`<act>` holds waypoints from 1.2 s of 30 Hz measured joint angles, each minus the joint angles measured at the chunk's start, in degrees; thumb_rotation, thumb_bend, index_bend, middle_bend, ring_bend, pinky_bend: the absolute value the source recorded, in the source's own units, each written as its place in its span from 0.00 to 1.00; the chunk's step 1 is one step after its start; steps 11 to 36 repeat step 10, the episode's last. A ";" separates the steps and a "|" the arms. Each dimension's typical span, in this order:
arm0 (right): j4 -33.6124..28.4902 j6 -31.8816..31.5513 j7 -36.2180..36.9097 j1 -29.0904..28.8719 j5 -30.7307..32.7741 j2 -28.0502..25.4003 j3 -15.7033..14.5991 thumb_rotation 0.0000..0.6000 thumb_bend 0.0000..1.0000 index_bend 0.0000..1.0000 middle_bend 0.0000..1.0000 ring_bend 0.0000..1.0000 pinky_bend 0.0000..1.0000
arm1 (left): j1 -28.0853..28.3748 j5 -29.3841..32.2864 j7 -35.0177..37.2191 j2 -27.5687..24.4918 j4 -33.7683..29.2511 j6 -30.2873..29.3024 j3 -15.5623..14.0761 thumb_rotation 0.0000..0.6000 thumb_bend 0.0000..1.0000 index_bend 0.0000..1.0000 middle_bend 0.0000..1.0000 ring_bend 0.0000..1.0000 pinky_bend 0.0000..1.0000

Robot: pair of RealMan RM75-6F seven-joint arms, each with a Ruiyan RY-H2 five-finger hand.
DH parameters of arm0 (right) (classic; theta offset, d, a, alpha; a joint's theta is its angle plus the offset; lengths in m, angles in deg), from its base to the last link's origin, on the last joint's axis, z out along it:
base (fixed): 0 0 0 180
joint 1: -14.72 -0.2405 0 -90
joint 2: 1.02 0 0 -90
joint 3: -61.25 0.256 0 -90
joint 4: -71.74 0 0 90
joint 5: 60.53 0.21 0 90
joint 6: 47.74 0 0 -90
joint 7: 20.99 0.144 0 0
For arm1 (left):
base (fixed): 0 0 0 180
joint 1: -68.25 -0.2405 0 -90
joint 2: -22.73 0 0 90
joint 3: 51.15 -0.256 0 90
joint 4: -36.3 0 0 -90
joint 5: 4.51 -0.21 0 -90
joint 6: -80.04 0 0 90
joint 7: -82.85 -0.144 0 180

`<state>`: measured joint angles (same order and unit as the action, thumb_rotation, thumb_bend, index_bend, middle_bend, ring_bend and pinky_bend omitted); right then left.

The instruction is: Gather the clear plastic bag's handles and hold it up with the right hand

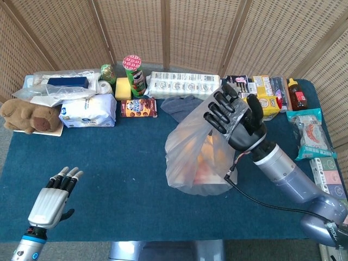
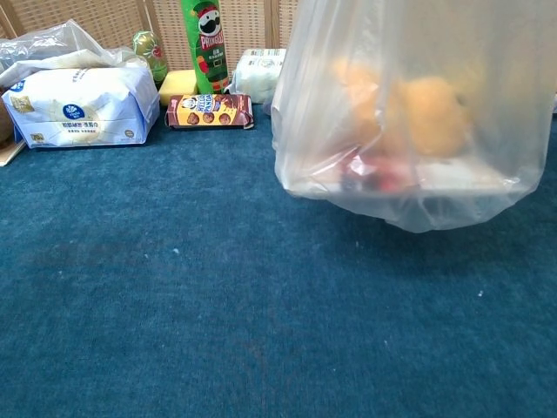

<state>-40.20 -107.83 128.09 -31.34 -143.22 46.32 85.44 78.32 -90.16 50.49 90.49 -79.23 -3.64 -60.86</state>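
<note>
The bench [image 2: 174, 331] is lying bare under the clear plastic bag [image 2: 409, 113], which is hanging clear of it, soft film sagging as if fairly heavy. The right hand [image 1: 235, 117] is clutching the gathered handles up top, probably the only sound hold; the left hand [image 1: 51, 197] is idling spread, holding nothing.

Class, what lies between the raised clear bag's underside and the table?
Nothing: the chest view shows a gap between the clear plastic bag and the bare blue table.

wicker folding screen [image 1: 190, 32] behind | blue-carpeted table [image 1: 125, 163] | daylight
</note>
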 measured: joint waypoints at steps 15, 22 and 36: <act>1.06 0.69 0.58 0.36 -0.84 0.98 1.15 0.91 0.22 0.60 0.67 0.72 0.78 | -0.55 1.16 -0.26 0.63 -0.15 1.86 1.20 1.00 0.09 0.06 0.09 0.00 0.16; 1.06 0.69 0.58 0.36 -0.84 0.98 1.15 0.91 0.22 0.60 0.67 0.72 0.78 | -0.55 1.16 -0.26 0.63 -0.15 1.86 1.20 1.00 0.09 0.06 0.09 0.00 0.16; 1.06 0.69 0.58 0.36 -0.84 0.98 1.15 0.91 0.22 0.60 0.67 0.72 0.78 | -0.55 1.16 -0.26 0.63 -0.15 1.86 1.20 1.00 0.09 0.06 0.09 0.00 0.16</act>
